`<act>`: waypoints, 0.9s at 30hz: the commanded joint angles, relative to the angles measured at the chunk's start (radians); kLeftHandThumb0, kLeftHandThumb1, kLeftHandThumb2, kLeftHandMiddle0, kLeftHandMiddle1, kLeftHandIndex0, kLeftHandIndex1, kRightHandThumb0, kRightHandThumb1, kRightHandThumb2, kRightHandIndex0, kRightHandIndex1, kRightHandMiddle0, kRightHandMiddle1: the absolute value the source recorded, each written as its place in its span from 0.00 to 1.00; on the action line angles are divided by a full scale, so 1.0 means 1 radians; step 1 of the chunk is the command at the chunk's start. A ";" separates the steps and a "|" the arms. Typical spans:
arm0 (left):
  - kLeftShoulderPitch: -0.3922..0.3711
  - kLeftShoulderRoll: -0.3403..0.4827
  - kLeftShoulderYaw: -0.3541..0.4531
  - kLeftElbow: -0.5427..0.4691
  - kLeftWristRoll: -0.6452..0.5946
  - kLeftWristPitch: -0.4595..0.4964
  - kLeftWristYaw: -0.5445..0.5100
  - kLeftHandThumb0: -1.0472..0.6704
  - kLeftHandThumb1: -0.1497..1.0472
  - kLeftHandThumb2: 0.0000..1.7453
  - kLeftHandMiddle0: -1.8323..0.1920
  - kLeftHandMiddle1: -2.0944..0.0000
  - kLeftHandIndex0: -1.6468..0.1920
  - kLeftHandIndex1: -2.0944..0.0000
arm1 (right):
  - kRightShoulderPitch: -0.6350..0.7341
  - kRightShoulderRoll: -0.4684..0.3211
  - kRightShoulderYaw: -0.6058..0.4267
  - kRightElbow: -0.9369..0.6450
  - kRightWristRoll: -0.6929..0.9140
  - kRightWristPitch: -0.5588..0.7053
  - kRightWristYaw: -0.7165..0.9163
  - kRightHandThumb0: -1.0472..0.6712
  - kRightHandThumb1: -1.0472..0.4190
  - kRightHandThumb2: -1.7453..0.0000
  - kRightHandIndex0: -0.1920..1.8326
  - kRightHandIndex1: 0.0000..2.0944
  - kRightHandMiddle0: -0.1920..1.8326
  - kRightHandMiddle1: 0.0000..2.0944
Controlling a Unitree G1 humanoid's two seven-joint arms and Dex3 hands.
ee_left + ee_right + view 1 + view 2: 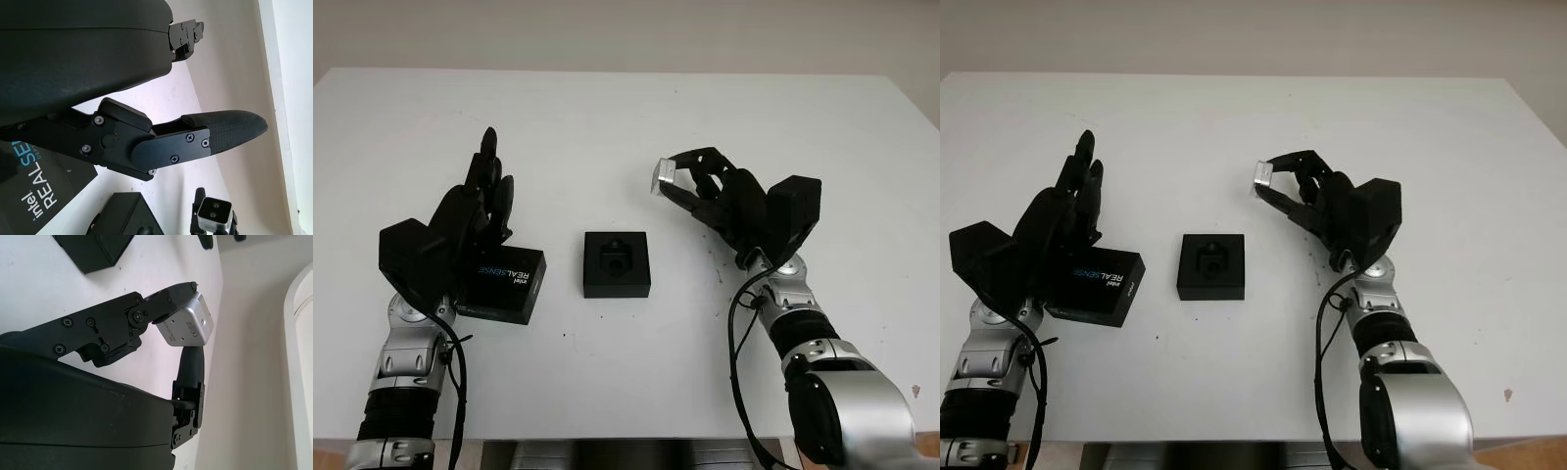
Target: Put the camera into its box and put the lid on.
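A small silver camera [663, 177] is pinched in my right hand [690, 181], raised above the table right of centre. The wrist view shows its metal body [188, 325] held between the fingertips. The open black box [616, 262] with a moulded insert sits at the table's middle, below and left of the camera. The black lid [504, 284] printed "REALSENSE" lies flat on the left. My left hand [487, 191] hovers over the lid's far end, open and holding nothing.
The white table [626, 127] stretches wide behind both hands. Its front edge [607, 438] runs close to the arms. A wall rises beyond the far edge.
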 commanded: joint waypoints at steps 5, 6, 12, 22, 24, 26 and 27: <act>0.011 0.012 0.008 -0.024 -0.009 0.001 -0.002 0.10 1.00 0.37 1.00 1.00 1.00 1.00 | 0.092 0.012 0.026 -0.182 0.012 0.055 0.050 0.36 0.03 0.97 0.10 0.03 0.23 0.79; 0.010 0.013 0.007 -0.024 -0.006 0.003 -0.001 0.10 1.00 0.37 1.00 1.00 1.00 1.00 | 0.108 0.012 0.030 -0.211 0.017 0.065 0.066 0.36 0.02 0.97 0.09 0.03 0.22 0.79; 0.009 0.017 0.006 -0.019 0.001 -0.001 -0.001 0.09 1.00 0.38 1.00 1.00 1.00 1.00 | 0.186 0.021 0.054 -0.385 0.046 0.152 0.112 0.36 0.03 0.97 0.10 0.03 0.23 0.79; 0.005 0.018 0.004 -0.015 0.000 0.004 0.000 0.09 1.00 0.38 1.00 1.00 1.00 1.00 | 0.250 0.037 0.102 -0.529 0.056 0.242 0.138 0.34 0.03 0.97 0.10 0.03 0.24 0.80; 0.004 0.019 0.003 -0.015 0.001 0.006 0.000 0.09 1.00 0.38 1.00 1.00 1.00 1.00 | 0.252 0.041 0.106 -0.531 0.059 0.242 0.143 0.34 0.03 0.97 0.09 0.03 0.24 0.80; 0.004 0.018 0.002 -0.016 0.002 0.005 0.002 0.09 1.00 0.38 1.00 1.00 1.00 1.00 | 0.254 0.049 0.110 -0.531 0.064 0.245 0.148 0.35 0.03 0.97 0.09 0.02 0.24 0.80; 0.005 0.017 0.002 -0.016 0.003 0.003 0.003 0.09 1.00 0.38 1.00 1.00 1.00 1.00 | 0.254 0.052 0.112 -0.530 0.066 0.244 0.150 0.35 0.03 0.97 0.09 0.02 0.24 0.80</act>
